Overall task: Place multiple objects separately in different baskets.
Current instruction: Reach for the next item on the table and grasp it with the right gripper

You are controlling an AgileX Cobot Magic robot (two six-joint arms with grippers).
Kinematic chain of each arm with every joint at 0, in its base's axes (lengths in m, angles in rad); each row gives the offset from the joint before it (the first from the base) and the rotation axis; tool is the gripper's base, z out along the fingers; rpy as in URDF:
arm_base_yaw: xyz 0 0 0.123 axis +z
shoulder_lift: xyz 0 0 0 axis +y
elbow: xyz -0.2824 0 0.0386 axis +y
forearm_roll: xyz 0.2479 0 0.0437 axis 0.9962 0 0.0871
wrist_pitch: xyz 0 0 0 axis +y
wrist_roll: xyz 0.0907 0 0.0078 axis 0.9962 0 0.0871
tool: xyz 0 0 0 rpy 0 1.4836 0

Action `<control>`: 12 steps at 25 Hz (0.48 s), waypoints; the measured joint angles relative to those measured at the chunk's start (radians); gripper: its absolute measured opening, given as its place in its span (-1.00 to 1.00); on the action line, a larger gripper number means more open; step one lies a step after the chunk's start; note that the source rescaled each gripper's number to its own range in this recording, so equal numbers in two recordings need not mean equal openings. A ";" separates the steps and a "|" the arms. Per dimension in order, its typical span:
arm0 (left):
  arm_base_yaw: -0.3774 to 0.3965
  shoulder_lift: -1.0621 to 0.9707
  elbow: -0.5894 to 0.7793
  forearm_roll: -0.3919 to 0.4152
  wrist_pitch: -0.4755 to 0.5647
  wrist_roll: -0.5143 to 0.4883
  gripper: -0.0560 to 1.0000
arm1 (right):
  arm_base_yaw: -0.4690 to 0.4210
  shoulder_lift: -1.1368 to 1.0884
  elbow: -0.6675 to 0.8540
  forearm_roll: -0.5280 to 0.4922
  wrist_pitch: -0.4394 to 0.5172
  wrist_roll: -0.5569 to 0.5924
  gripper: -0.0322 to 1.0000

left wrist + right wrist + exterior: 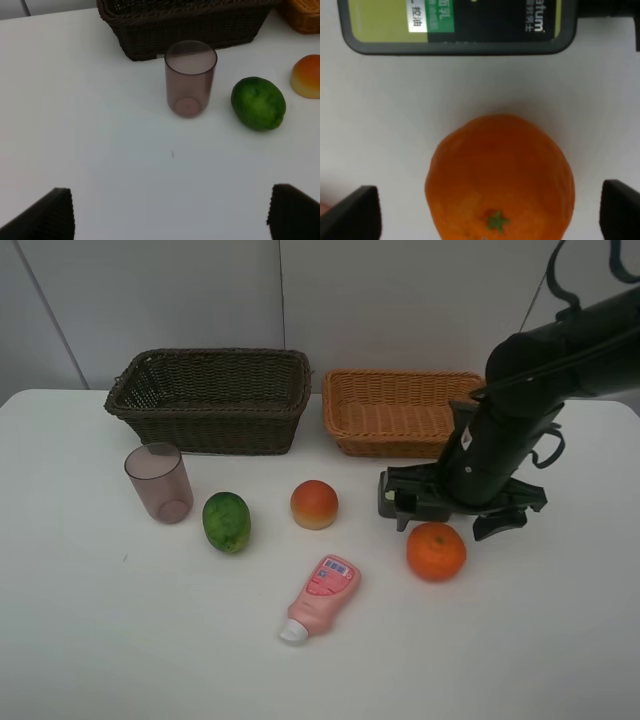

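Note:
My right gripper [452, 518] is open and hangs just above the orange [436, 551]. In the right wrist view the orange [500, 175] lies between the gripper's [487, 212] spread fingertips [355, 212]. The dark green-labelled bottle [400, 496] lies on its side just behind the orange, partly under the arm; its label shows in the right wrist view [455, 25]. The peach-like fruit [314, 504], green fruit [227, 521], mauve cup [158, 482] and pink bottle [320, 598] sit on the table. The dark basket [210, 400] and light basket [395, 412] stand at the back. My left gripper [170, 220] is open and empty, short of the cup [190, 77].
The white table [120, 640] ends at a pale wall behind the baskets. The left wrist view also shows the green fruit [258, 103], part of the peach-like fruit [307, 76] and the dark basket's wall [185, 25]. The left arm is out of the high view.

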 joint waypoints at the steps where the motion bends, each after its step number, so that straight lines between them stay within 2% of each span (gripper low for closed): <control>1: 0.000 0.000 0.000 0.000 0.000 0.000 1.00 | 0.000 0.007 0.000 0.000 -0.008 0.004 0.69; 12: 0.000 0.000 0.000 0.000 0.000 0.000 1.00 | 0.000 0.096 0.000 -0.041 -0.043 0.039 0.69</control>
